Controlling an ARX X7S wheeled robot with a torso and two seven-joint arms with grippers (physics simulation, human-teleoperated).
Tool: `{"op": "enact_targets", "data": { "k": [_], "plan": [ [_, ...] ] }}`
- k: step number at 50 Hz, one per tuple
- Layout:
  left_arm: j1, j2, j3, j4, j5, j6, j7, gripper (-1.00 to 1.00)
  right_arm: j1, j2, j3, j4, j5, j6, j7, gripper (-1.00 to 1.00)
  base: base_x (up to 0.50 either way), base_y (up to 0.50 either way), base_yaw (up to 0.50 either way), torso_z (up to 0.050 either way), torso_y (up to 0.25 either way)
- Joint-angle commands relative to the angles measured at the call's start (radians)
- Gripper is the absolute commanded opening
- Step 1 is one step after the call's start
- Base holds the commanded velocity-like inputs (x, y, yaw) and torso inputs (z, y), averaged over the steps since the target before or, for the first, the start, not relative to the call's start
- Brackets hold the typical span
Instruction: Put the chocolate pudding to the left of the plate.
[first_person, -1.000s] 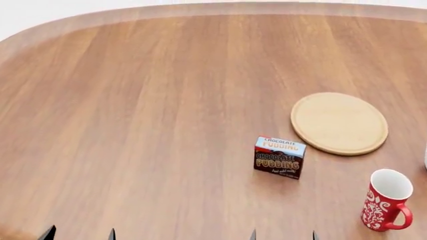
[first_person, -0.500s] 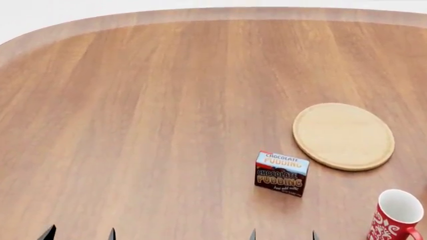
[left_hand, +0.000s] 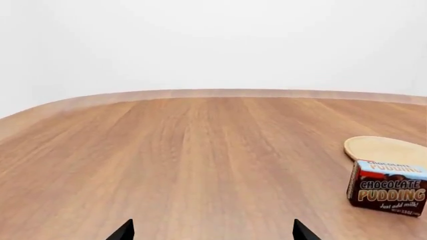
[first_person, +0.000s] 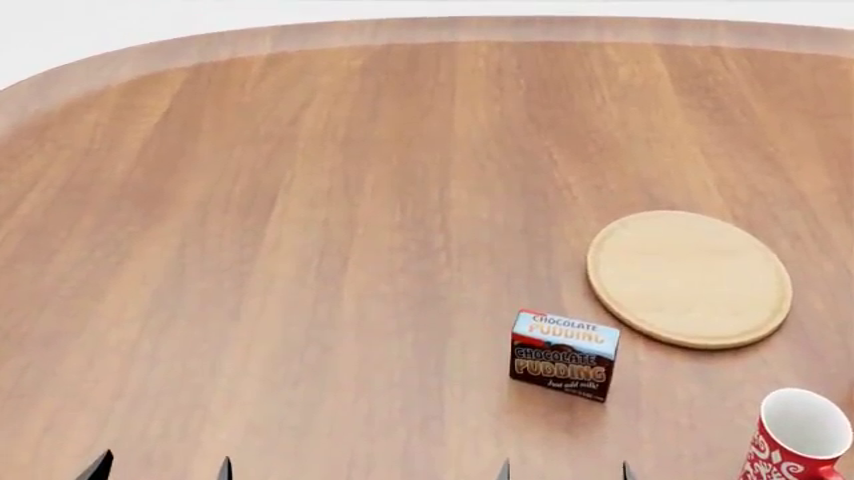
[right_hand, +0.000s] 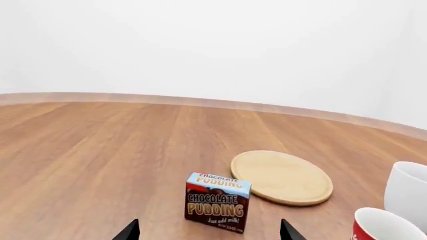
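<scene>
The chocolate pudding (first_person: 565, 355) is a small carton with a dark brown front and a light blue top, standing upright on the wooden table near the front right. It also shows in the left wrist view (left_hand: 387, 187) and the right wrist view (right_hand: 217, 201). The plate (first_person: 689, 277), a pale wooden disc, lies just behind and right of it, apart from it; it shows too in the right wrist view (right_hand: 282, 177). My left gripper (first_person: 160, 468) and right gripper (first_person: 565, 470) are open and empty, only their dark tips showing at the front edge. The right gripper is just in front of the carton.
A red mug with white pattern (first_person: 798, 438) stands at the front right, also in the right wrist view (right_hand: 385, 225). A white mug (right_hand: 407, 189) stands beside it. The table's curved far edge (first_person: 400, 28) runs across the back.
I have moved forward a little: pudding, plate and red mug sit lower in the frame. The things themselves have not moved on the table. Gripper tips are unchanged.
</scene>
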Motion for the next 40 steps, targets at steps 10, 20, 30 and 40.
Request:
{"op": "enact_targets", "data": {
  "k": [10,20,30,40],
  "plan": [
    [-0.001,-0.008,0.011,0.001,-0.007,0.001,-0.01,1.0,0.0,0.009,-0.008,-0.004,0.009,0.003,0.012,1.0,0.04,0.0,0.0,0.0,0.0],
    [-0.005,-0.011,0.016,-0.003,-0.012,0.002,-0.013,1.0,0.003,0.013,-0.014,-0.003,0.012,0.001,0.015,1.0,0.11,0.0,0.0,0.0,0.0],
    [-0.005,-0.016,0.021,0.001,-0.015,0.003,-0.017,1.0,0.007,0.016,-0.018,0.001,0.016,0.005,0.019,1.0,0.11,0.0,0.0,0.0,0.0],
    [-0.006,-0.018,0.026,-0.007,-0.016,0.011,-0.022,1.0,0.007,0.02,-0.023,0.001,0.021,0.004,0.023,1.0,0.11,0.0,0.0,0.0,0.0]
  ]
}}
